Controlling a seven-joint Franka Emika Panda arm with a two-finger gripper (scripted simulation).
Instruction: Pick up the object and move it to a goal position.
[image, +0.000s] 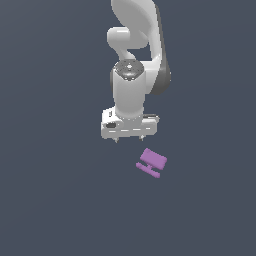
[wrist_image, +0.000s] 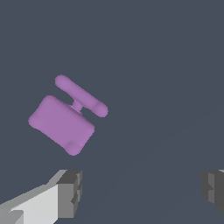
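Flat dark blue-grey surface fills both views, no walls or edges visible. Purple T-shaped object lies on it, lower right of centre in the exterior view, tilted, thin bar toward the lower left. White arm at top centre; gripper just up-left of object, apart, fingers spread wide, holding nothing.

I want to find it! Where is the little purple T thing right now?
The purple T piece lies on the dark floor, just below the gripper and toward the exterior view's right, outside its open jaws and untouched.
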